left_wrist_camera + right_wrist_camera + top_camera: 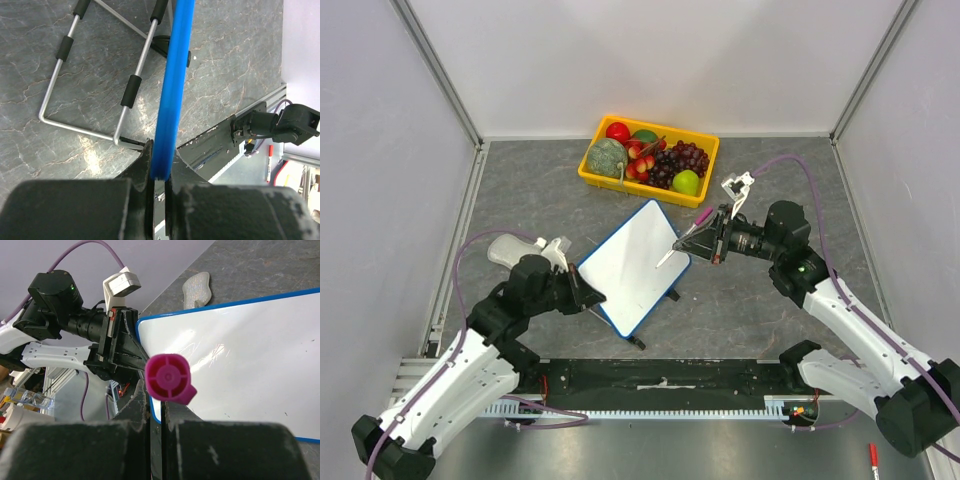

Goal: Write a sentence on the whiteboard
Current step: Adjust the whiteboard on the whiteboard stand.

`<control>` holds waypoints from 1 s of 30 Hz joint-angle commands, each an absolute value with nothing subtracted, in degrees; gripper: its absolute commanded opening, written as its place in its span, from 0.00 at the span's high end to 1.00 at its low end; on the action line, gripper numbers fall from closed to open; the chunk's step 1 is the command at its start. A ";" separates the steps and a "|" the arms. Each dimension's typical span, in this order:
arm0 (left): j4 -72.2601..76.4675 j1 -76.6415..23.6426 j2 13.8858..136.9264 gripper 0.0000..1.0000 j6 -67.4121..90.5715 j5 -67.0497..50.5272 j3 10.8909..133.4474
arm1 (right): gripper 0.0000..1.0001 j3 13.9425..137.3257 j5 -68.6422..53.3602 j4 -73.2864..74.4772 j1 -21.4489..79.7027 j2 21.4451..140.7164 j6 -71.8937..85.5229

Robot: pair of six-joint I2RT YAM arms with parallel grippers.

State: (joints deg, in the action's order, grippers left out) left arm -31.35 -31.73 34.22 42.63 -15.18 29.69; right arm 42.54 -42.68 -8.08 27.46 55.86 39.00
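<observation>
**At table centre: board blank, marker poised at its edge**

Mid-table, on the grey stone-patterned table top (770, 310), the small white rectangular whiteboard with a thin blue rim (635, 265) stands tilted on a bent grey wire stand with black foam sleeves (75, 126). It sits just in front of the yellow plastic fruit basket (588, 172).

The left gripper (582, 290) is pinched narrow on the board's lower-left rim. The left wrist view shows the blue edge (175, 85) running straight into the closed jaws, which steadies the board.

The right gripper (712, 233) is clamped on a slim marker with a magenta end (685, 240). The right wrist view looks down the marker's round magenta butt (167, 377). The marker's tip points at the board's right margin, but whether it touches the surface cannot be told.

The writing face (240, 360) shows only a few tiny specks and no pen strokes.

Progress, as judged:
- **Done:** the board is secured and the marker is in hand and brought up to the board.
- **Left:** the whole sentence, since no letter has been written yet.
</observation>
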 commanded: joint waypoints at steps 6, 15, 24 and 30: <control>-42.62 -34.45 32.52 0.87 48.95 -5.80 32.52 | 1.00 42.01 -43.77 -10.02 27.16 56.16 39.02; -48.77 -34.89 30.33 0.41 51.06 -0.97 35.24 | 1.00 42.10 -43.86 -10.37 27.07 56.34 39.20; -49.13 -34.89 30.40 0.37 50.01 -0.18 37.26 | 1.00 42.01 -44.03 -10.81 26.98 56.16 39.55; -53.60 -34.98 36.90 0.33 43.87 7.19 46.82 | 1.00 42.10 -44.30 -10.81 26.72 55.90 39.46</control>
State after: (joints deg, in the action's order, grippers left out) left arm -51.29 -34.63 33.50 48.71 0.69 38.94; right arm 41.98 -42.89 -8.23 27.14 56.36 39.22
